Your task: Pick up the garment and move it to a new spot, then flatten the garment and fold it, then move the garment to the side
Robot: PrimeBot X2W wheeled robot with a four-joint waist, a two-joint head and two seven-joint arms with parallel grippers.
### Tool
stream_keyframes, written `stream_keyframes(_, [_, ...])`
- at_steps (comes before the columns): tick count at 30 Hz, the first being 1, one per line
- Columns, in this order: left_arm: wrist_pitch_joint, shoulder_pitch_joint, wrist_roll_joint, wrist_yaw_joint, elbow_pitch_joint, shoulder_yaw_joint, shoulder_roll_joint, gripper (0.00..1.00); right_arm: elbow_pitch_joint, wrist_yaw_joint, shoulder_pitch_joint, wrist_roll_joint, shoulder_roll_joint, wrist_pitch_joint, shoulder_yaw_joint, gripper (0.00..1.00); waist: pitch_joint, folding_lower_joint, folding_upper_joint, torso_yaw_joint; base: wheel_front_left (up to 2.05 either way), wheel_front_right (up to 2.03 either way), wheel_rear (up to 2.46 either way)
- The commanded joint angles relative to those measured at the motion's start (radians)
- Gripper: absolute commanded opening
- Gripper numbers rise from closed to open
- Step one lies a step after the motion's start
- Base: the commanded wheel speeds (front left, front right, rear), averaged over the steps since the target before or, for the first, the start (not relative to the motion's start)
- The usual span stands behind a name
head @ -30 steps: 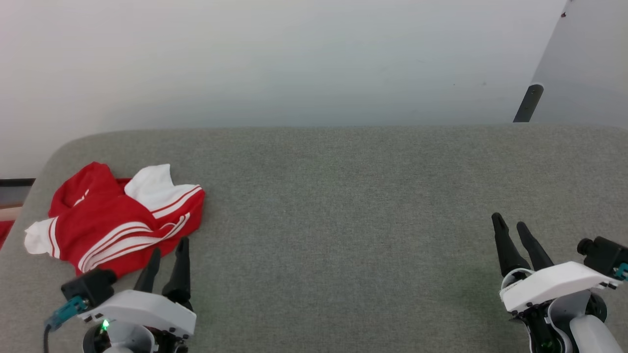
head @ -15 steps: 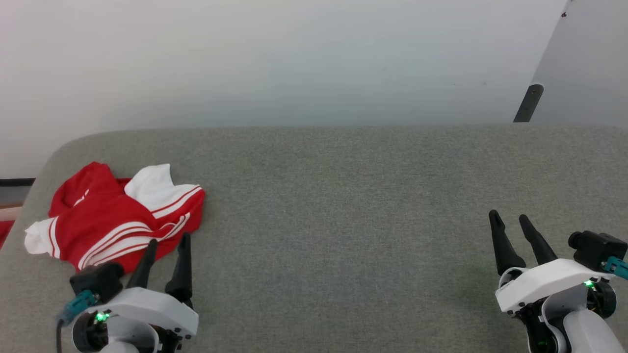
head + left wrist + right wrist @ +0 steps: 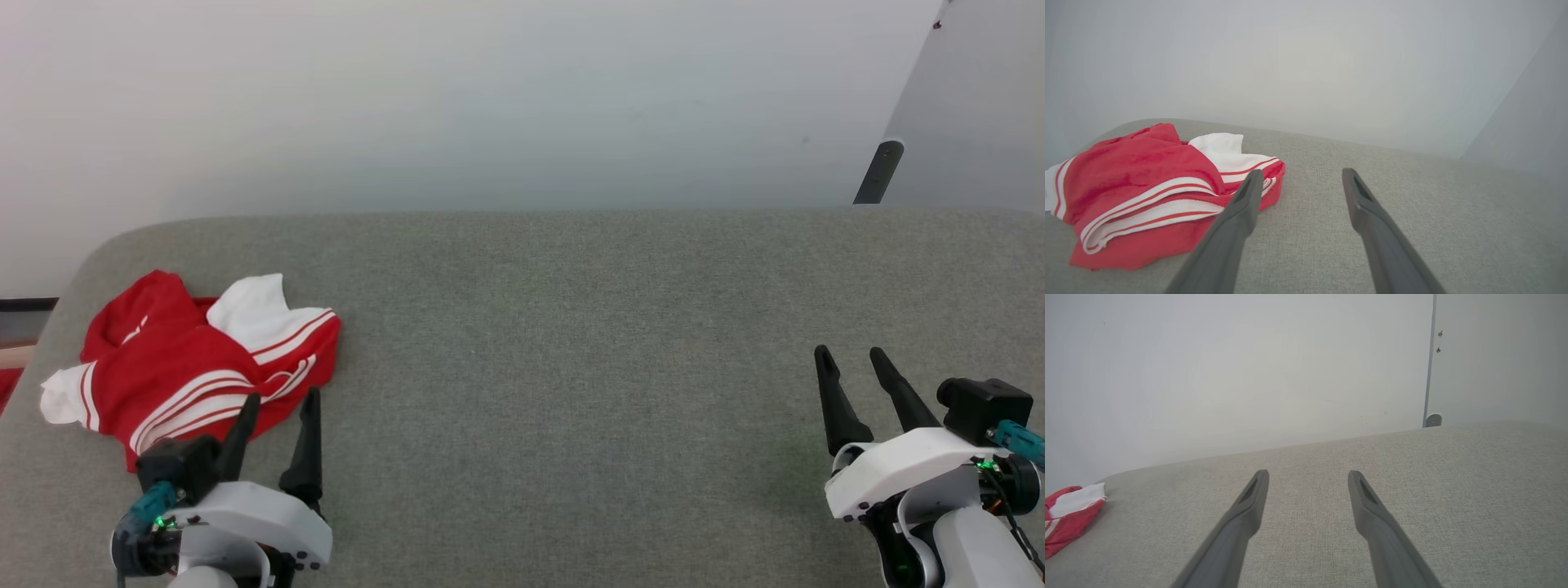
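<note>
The garment [image 3: 188, 367], soft red knit with white striped trim, lies crumpled at the grey woven table's [image 3: 571, 327] rounded left corner; the left gripper [image 3: 281, 395], tapered dark fingers spread wide and empty, sits just beside it; the right gripper [image 3: 849, 352], equally wide and empty, is well apart.

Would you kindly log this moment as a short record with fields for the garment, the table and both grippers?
garment: red and white, crumpled in a heap at the table's left end, not folded
table: grey fabric top
left gripper: open, holding nothing, at the garment's near edge; contact cannot be told
right gripper: open, holding nothing, over bare table at the right, far from the garment
task stage: garment not yet picked up
</note>
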Motion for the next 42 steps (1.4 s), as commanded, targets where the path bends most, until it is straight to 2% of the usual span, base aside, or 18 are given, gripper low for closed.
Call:
stream_keyframes(1, [-0.010, -0.021, 0.028, -0.005, -0.003, -0.001, 0.007, 1.00, 0.002, 0.000, -0.018, -0.024, -0.005, -0.008, -0.001, 1.00, 0.000, 0.0000, 0.0000, 0.000, 0.00, 0.00, 0.00])
stream_keyframes(42, [-0.088, -0.046, 0.312, -0.041, 0.076, 0.013, 0.004, 1.00, 0.032, 0.001, -0.037, -0.258, -0.016, -0.093, -0.032, 1.00, 0.004, 0.0000, 0.0000, 0.007, 0.00, 0.00, 0.00])
